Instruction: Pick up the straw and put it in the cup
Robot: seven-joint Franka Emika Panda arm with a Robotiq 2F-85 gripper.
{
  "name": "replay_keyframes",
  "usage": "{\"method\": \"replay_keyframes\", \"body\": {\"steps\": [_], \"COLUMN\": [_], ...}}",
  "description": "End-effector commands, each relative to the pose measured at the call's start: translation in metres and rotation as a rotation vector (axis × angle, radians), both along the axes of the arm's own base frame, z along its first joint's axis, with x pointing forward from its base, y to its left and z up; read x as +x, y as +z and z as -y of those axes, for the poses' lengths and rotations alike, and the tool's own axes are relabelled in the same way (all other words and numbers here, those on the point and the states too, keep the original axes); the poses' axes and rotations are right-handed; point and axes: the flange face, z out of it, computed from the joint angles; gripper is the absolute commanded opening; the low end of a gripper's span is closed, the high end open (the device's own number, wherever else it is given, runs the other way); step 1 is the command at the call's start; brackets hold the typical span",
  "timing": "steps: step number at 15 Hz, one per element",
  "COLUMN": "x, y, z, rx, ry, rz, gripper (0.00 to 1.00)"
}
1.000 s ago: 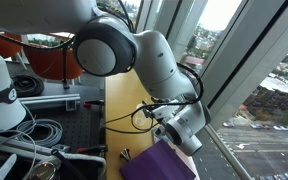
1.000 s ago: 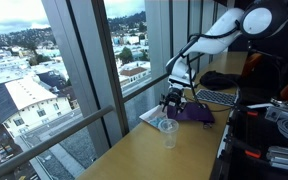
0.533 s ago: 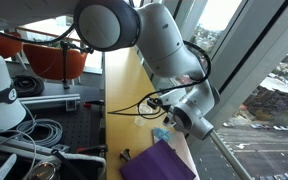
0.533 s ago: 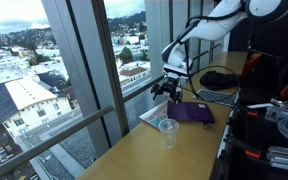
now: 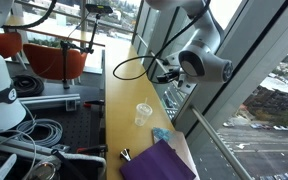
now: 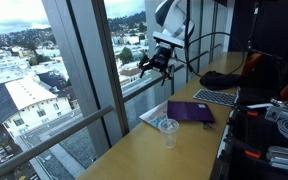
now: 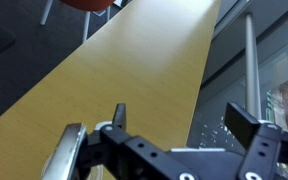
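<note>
A clear plastic cup stands upright on the wooden table, also seen in the second exterior view. A small blue item lies between the cup and a purple notebook; I cannot tell whether it is the straw. My gripper hangs high above the table near the window, well away from the cup, and shows in both exterior views. In the wrist view the gripper is open with nothing between the fingers. No straw shows in the wrist view.
A purple notebook lies on the table beside the cup. A keyboard and a black bundle lie further along. Tall window glass and its frame border the table's edge. Cables and equipment sit on the room side.
My arm has lifted from low over the notebook and cup and swung up and away along the window. The cup, visible beside the arm before, still shows.
</note>
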Motion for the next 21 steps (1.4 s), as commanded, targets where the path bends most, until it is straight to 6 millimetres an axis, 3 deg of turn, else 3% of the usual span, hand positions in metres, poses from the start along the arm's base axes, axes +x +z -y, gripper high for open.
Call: {"method": "replay_keyframes", "body": {"steps": [1, 5, 10, 13, 18, 20, 21], "x": [-0.046, -0.079, -0.122, -0.141, -0.159, -0.160, -0.153], "y": [0.045, 0.038, -0.014, -0.036, -0.042, -0.041, -0.053], "z": [-0.017, -0.009, 0.028, 0.034, 0.025, 0.021, 0.022], "rx": [-0.176, -0.387, -0.652, -0.762, -0.870, -0.884, -0.867], "ry": [-0.065, -0.106, -0.156, -0.183, -0.213, -0.241, -0.213], "rz": [0.029, 0.059, 0.148, 0.198, 0.189, 0.142, 0.159], "gripper": [1.00, 1.00, 1.00, 1.00, 1.00, 1.00, 1.00]}}
